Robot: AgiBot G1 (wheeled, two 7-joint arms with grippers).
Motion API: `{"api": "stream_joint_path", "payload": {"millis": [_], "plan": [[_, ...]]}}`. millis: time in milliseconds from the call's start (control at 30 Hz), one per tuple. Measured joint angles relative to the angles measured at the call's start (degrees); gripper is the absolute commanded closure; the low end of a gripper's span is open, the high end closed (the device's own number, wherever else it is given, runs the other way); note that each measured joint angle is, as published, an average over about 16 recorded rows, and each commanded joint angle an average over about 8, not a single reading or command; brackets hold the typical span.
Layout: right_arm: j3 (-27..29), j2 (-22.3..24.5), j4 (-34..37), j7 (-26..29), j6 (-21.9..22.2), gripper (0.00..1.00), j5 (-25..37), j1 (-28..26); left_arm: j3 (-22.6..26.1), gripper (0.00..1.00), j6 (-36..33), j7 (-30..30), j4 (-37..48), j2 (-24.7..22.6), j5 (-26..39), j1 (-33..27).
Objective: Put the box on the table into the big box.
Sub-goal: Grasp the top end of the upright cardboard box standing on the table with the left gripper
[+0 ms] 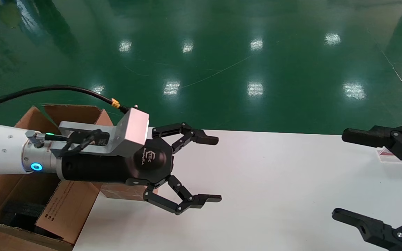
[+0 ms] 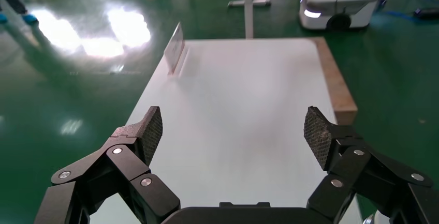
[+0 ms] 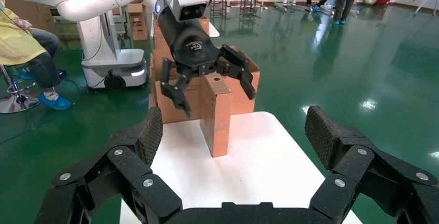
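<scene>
Head view, left side: the left gripper [image 1: 201,169] is held above the white table [image 1: 274,195], near its left edge, with its jaws spread wide apart and nothing between them. A silver bracket and a black cable [image 1: 47,90] run along its wrist. Directly beneath the gripper body, a corner of the box [image 1: 122,191] shows — a brown, tape-sealed carton on the table, largely hidden by the gripper in this view.

Right wrist view: the box [image 3: 216,115] stands upright on end on the table [image 3: 264,167], close to the far edge, with the left gripper [image 3: 209,87] hovering just above its top face — jaws wide, straddling the top without visibly touching it. Behind the box stands the big box [image 3: 243,92], its brown flaps raised.

Head view, far left: the big box [image 1: 68,205] sits beside the table's left edge, one flap bearing small black print, with dark foam [image 1: 19,212] visible inside.

Head view, right edge: the right gripper [image 1: 358,174] is poised over the table's right side, well apart from the box, jaws wide apart and empty. A small clear card stand [image 1: 386,155] rests on the table just behind it.

Left wrist view: the textured black pads [image 2: 151,133] frame a bare stretch of table [image 2: 243,105]; the card stand [image 2: 175,48] stands at the far edge, and a white mobile robot base [image 2: 341,4] is parked on the green floor [image 2: 404,69] beyond.
</scene>
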State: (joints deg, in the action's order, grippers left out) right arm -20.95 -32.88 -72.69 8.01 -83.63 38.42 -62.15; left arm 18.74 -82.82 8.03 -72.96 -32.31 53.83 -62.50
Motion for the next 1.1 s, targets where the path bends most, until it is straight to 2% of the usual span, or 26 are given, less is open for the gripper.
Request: {"api": "stream_joint_path", "payload": {"millis": [233, 567, 1100], "plan": [[0.00, 0.00, 0.00, 0.00, 0.00, 0.00, 0.00, 0.00, 0.64, 0.00, 0.08, -2.25, 3.61, 2.64, 5.10, -0.97], [-0.01, 0.00, 0.00, 0.00, 0.00, 0.00, -0.01, 0.00, 1.63, 0.00, -1.73, -7.92, 12.98, 6.28, 12.14, -3.57], [-0.02, 0.01, 0.00, -0.01, 0.01, 0.00, -0.01, -0.01, 4.63, 0.00, -4.61, -19.53, 29.84, 7.29, 23.76, -12.94]]}}
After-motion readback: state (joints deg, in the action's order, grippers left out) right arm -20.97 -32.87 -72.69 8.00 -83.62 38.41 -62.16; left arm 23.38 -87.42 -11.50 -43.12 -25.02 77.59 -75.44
